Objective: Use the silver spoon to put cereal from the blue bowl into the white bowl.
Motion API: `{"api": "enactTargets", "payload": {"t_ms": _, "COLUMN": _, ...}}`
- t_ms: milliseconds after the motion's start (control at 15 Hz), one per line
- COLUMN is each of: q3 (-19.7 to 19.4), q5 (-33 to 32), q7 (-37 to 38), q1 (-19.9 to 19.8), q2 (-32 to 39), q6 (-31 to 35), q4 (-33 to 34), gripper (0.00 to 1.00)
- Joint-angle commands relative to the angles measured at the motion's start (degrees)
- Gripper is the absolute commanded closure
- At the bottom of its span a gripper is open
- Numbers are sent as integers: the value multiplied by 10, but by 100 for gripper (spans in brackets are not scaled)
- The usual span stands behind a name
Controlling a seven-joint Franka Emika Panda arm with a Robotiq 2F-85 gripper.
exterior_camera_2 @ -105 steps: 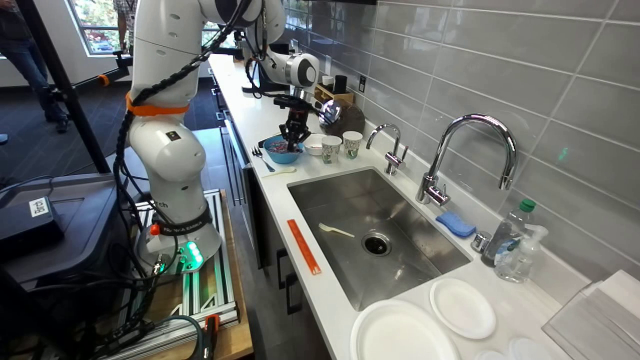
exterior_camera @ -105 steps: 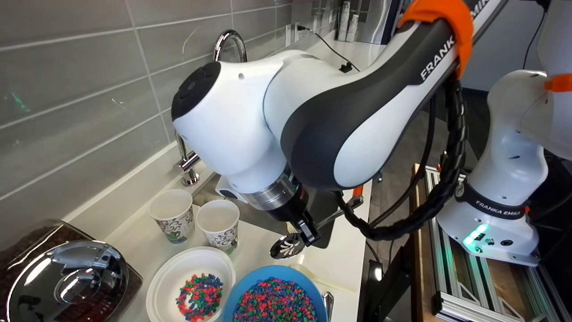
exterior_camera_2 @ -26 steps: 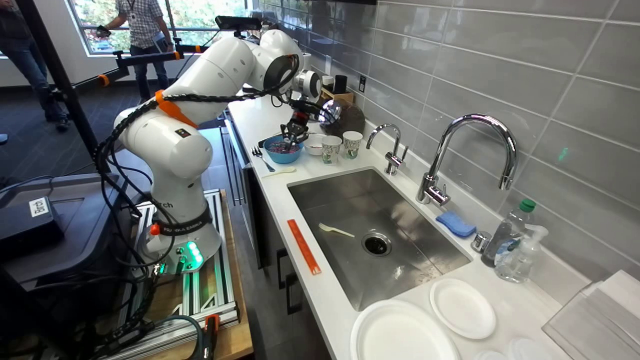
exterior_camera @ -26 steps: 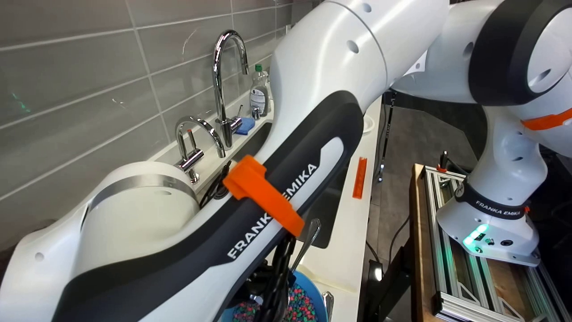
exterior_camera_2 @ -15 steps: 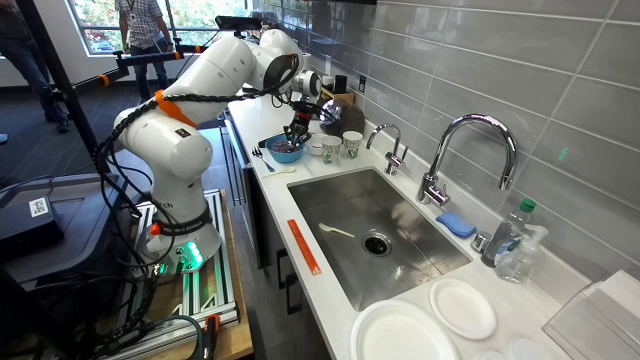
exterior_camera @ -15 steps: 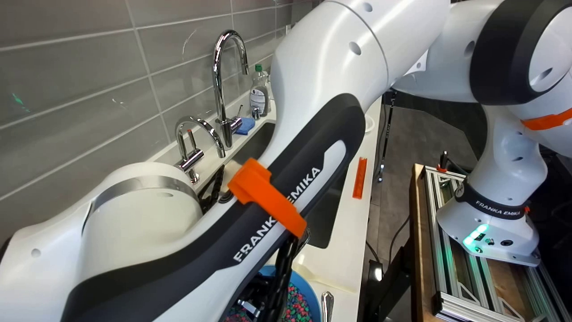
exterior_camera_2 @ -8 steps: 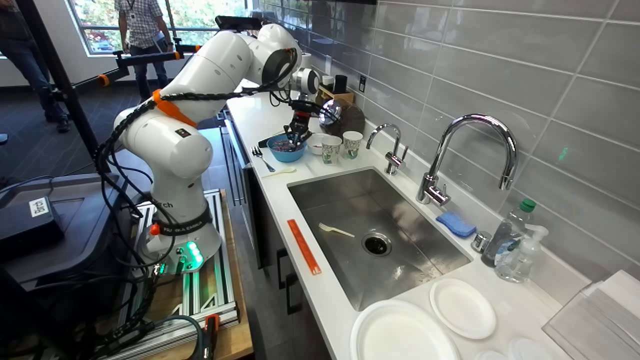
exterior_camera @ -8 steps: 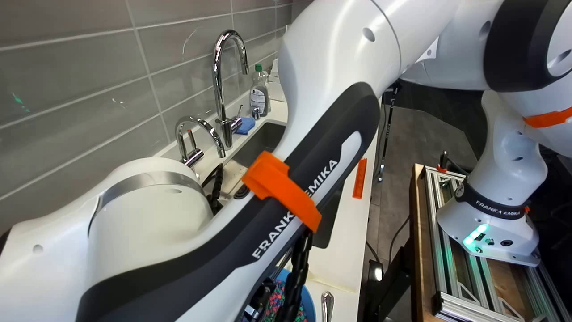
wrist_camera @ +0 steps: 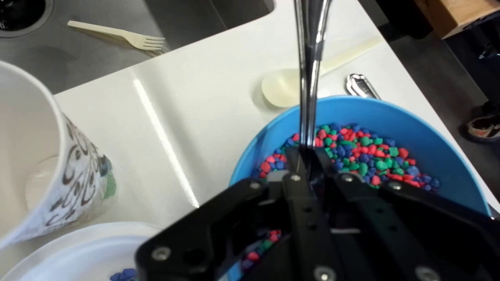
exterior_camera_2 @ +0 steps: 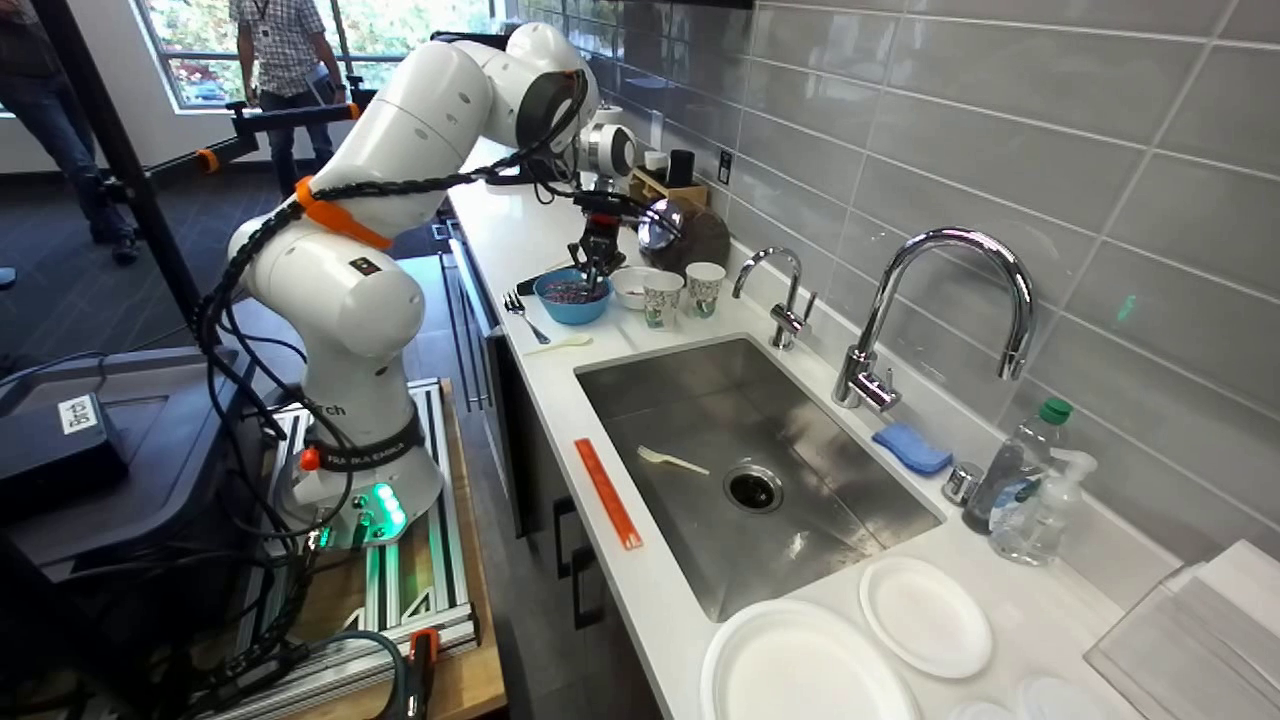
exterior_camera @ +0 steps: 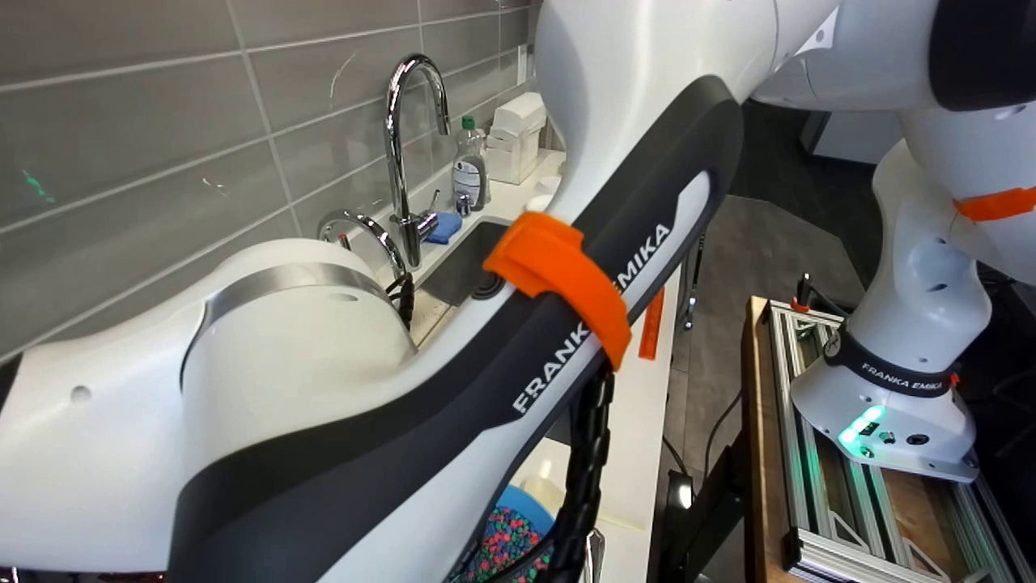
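My gripper point(wrist_camera: 308, 150) is shut on the silver spoon point(wrist_camera: 309, 117), whose shiny handle sticks up past the fingertips in the wrist view. The spoon's scoop end is hidden beneath the gripper, so any load on it cannot be seen. Below lies the blue bowl point(wrist_camera: 441, 160), well filled with red, green and blue cereal point(wrist_camera: 375, 156). In an exterior view the gripper point(exterior_camera_2: 592, 283) stands over the wall-side part of the blue bowl point(exterior_camera_2: 575, 312). Beside it is the white bowl point(exterior_camera_2: 628, 275); the wrist view shows some blue pieces in this white bowl point(wrist_camera: 90, 234).
A patterned cup point(wrist_camera: 84, 171) stands close to the white bowl, with another patterned cup point(exterior_camera_2: 704, 290) nearby. A pale plastic spoon point(wrist_camera: 281, 88) and a metal handle point(wrist_camera: 361, 86) lie beside the blue bowl. The sink point(exterior_camera_2: 740, 400) holds a plastic fork point(exterior_camera_2: 672, 460).
The forearm has come down and the gripper has come down slightly, still holding the spoon. The blue bowl has slid a little toward the white bowl.
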Motion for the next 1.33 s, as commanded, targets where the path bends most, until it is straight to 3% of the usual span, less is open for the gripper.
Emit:
{"api": "enactTargets", "payload": {"t_ms": 0, "q3": -4, "q5": -9, "q7": 7, "q1": -3, "q2": -34, "q6": 14, "q4": -44, "gripper": 97}}
{"api": "enactTargets", "payload": {"t_ms": 667, "q3": -1, "q5": -47, "q7": -18, "q1": -4, "q2": -66, "q6": 27, "q4": -106, "gripper": 97}}
{"api": "enactTargets", "payload": {"t_ms": 1267, "q3": 8, "q5": -59, "q7": -28, "q1": -13, "q2": -119, "q6": 107, "q4": -175, "gripper": 97}}
